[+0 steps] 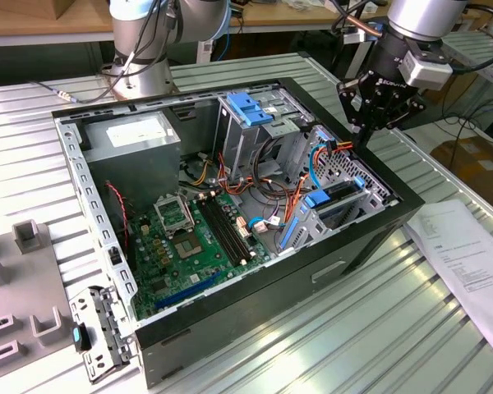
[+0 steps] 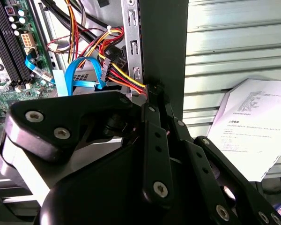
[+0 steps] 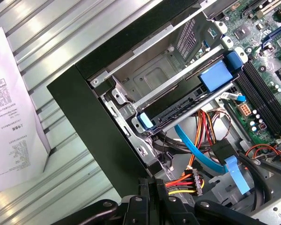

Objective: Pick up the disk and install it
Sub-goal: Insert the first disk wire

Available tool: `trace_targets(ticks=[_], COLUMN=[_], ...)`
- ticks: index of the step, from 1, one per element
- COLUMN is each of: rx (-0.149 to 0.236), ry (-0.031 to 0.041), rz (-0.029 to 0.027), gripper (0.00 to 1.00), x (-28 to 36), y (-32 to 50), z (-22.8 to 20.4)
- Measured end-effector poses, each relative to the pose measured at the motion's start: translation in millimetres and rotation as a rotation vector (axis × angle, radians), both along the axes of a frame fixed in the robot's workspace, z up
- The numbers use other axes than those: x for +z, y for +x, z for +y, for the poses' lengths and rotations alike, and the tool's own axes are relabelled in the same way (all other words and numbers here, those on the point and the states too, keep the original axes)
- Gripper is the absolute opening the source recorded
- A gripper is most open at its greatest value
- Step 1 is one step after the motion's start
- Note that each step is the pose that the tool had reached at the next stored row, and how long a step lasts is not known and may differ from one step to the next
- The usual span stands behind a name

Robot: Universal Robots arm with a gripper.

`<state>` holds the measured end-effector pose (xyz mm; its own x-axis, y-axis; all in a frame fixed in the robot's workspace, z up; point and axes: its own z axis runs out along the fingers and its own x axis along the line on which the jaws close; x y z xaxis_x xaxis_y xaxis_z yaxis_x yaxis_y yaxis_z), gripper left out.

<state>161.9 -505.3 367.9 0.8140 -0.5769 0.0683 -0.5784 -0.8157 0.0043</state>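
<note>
- Black gripper (image 2: pixel 154 90) linkage is crowding the front of both wrist views. Its fingers (image 2: pixel 150 122) are pinching a bundle of red, yellow and black wires, and the tips are hanging over the case's rim.
- One ribbed metal table (image 1: pixel 444 328) is carrying everything.
- One open computer case (image 1: pixel 255 324) is lying on its side on the table, with its motherboard (image 1: pixel 189 246) facing up.
- One printed sheet of paper (image 1: pixel 468 254) is lying just beside the case, on the exterior view's right.
- One tall grey drive cage (image 1: pixel 246 123) with a blue tab is standing inside the case.
- One disk (image 3: pixel 178 110), blue-framed, is sitting slotted in the corner bay near the gripper, apart from the fingers. A blue flat cable (image 3: pixel 196 150) is running between them.
- One perforated silver bracket (image 1: pixel 99 336) with a blue knob is lying on the table on the exterior view's left, well apart from the gripper.
</note>
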Motion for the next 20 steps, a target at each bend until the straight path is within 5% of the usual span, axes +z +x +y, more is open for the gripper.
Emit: trace_targets(ticks=[6,20], rx=[-0.007,-0.088], ry=[0.0002,0.0001], rz=[-0.0001,0.0000], gripper=[0.18,0.18], x=[-0.1,-0.1], y=[-5.8,-13.6], z=[0.0,0.0])
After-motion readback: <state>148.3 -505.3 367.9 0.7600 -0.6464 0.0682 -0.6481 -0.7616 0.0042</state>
